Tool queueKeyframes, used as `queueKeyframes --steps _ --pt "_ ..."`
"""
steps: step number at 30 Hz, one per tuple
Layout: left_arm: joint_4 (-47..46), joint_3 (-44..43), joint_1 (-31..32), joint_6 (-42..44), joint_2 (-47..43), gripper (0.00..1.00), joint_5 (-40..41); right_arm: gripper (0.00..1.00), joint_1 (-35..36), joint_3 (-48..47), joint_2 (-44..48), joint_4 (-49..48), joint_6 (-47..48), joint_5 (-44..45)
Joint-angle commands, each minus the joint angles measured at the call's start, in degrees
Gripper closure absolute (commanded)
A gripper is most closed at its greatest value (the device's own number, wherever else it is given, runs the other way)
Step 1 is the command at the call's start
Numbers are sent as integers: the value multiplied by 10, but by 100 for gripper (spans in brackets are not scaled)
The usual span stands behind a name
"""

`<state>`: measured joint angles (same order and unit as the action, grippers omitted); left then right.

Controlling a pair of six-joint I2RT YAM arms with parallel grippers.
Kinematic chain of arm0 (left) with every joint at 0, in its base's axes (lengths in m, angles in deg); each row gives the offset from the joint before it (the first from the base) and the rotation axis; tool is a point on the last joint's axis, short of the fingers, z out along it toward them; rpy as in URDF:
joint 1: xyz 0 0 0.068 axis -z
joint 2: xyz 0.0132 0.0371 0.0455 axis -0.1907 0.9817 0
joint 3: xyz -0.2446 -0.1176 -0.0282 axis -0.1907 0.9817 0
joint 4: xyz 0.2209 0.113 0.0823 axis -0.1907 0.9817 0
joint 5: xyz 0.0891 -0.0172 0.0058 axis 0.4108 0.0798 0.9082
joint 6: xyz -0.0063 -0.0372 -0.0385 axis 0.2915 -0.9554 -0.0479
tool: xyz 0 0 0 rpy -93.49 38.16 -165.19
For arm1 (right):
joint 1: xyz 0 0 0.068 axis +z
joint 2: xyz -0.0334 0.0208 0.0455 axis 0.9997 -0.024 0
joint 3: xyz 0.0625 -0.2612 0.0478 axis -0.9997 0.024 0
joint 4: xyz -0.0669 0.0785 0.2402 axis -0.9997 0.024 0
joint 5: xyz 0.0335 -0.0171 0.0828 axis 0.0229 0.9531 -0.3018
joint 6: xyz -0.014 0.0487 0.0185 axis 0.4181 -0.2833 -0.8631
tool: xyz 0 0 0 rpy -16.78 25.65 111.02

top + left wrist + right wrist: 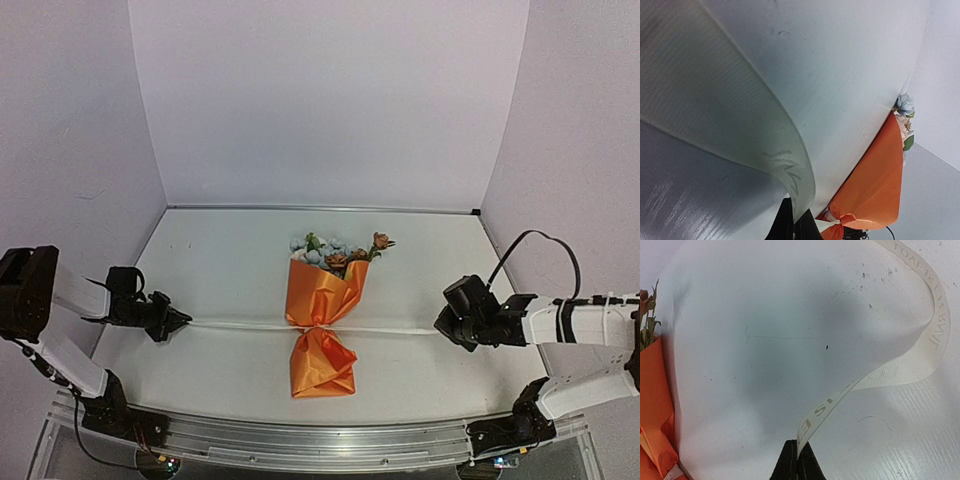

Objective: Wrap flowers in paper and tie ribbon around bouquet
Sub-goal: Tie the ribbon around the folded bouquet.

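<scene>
On the white table (220,260) the bouquet (322,310) lies at centre, its flowers (335,250) toward 12 o'clock and the orange paper (325,365) flaring toward 6 o'clock, pinched at the waist where the ribbon (240,326) crosses it. The left gripper (180,320) at 9 o'clock and the right gripper (440,328) at 3 o'clock are each clenched on a ribbon end. They stand well apart with the ribbon taut between them, seemingly to cinch the tie.
</scene>
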<state>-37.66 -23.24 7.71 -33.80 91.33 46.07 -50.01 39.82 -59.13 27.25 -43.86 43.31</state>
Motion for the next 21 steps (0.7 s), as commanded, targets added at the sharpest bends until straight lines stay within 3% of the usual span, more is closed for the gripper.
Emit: queueKeyframes --steps 1,21 --pt "31 -41 -60 39 4 100 61 100 -47 22 27 138 26 96" --pt "81 -92 -133 58 16 100 45 100 -107 5 41 225 64 63"
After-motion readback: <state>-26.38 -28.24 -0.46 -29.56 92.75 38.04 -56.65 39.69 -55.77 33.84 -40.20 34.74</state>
